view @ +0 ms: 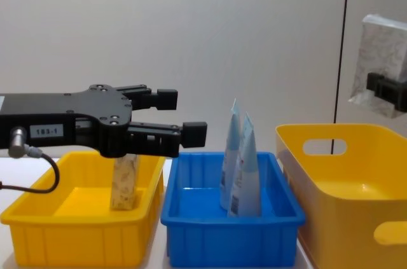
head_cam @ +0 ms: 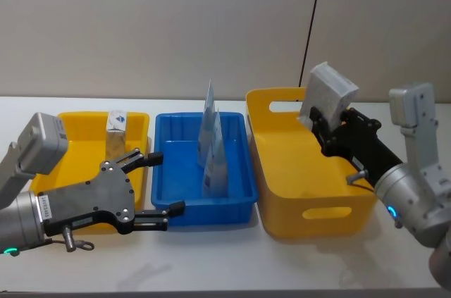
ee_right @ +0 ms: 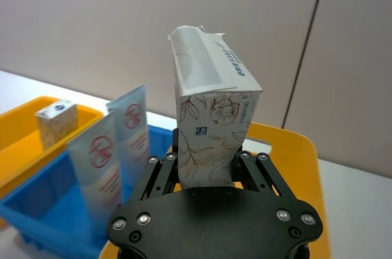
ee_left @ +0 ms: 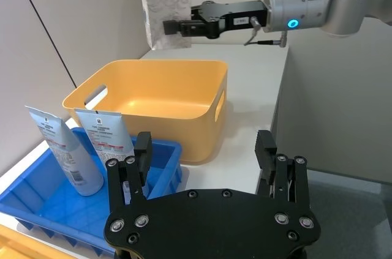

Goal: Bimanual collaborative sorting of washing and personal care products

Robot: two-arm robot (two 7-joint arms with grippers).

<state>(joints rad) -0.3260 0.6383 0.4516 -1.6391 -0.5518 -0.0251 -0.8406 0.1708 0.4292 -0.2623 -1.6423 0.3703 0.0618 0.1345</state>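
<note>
My right gripper [head_cam: 318, 119] is shut on a beige marbled carton [head_cam: 328, 95], holding it upright in the air above the big yellow bin [head_cam: 282, 171]. The same carton [ee_right: 210, 125] rises from between that gripper's fingers [ee_right: 160, 170] in the right wrist view. A second carton [head_cam: 116, 131] stands in the shallow yellow bin [head_cam: 77, 123] on the left. Two pale-blue tubes [head_cam: 213, 150] stand upright in the blue bin [head_cam: 176, 164] in the middle. My left gripper [head_cam: 163, 184] hovers open over the gap between the shallow yellow bin and the blue bin, with nothing in it [view: 181, 115].
The three bins stand in a row on the white table [head_cam: 211, 263], close to a grey wall behind. The big yellow bin [ee_left: 153, 97] is deep, has handle cutouts and holds nothing. Bare table lies in front of the bins.
</note>
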